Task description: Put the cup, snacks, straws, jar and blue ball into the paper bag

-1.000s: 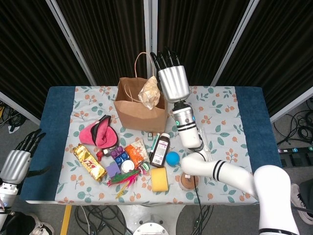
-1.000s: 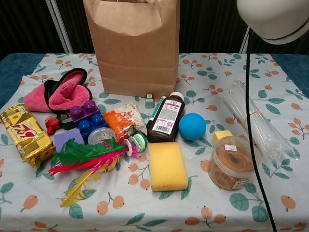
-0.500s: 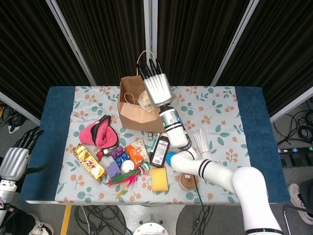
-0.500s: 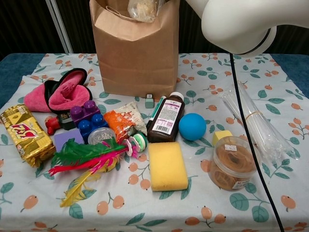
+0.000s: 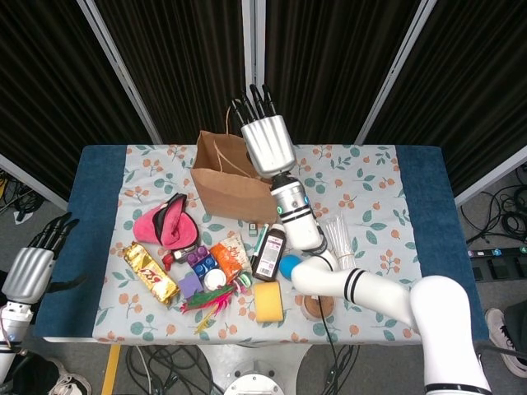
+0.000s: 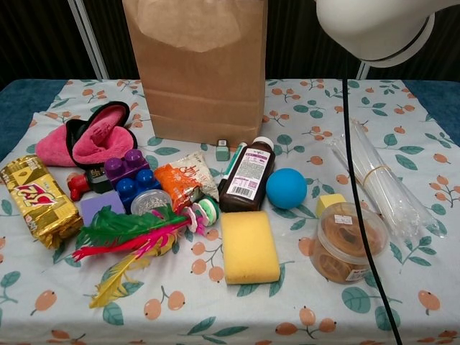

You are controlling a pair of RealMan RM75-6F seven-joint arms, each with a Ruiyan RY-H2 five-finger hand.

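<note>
The brown paper bag [image 5: 230, 185] [image 6: 194, 72] stands upright at the back of the table. My right hand [image 5: 265, 141] hovers over its mouth, fingers straight and apart, holding nothing. The blue ball [image 5: 290, 265] [image 6: 287, 188] lies beside a brown bottle. A clear jar [image 6: 347, 241] of brown rings sits front right, partly hidden by my arm in the head view. The bundle of clear straws [image 6: 381, 187] [image 5: 336, 234] lies behind it. An orange snack packet [image 6: 183, 183] and a gold bar [image 6: 36, 198] lie to the left. My left hand [image 5: 29, 271] hangs open off the table's left edge.
A brown bottle [image 6: 248, 176], yellow sponge [image 6: 249, 246], coloured feathers [image 6: 129, 237], purple and blue blocks [image 6: 129, 176], a small clear lidded tub [image 6: 149, 201] and a pink pouch [image 6: 90, 136] crowd the middle and left. My right forearm [image 6: 374, 29] and its cable cross the upper right of the chest view.
My right hand swung left over the bag. A crumpled clear packet showed in the bag's mouth half a second ago and is now out of sight; the hand has stayed at about the same height.
</note>
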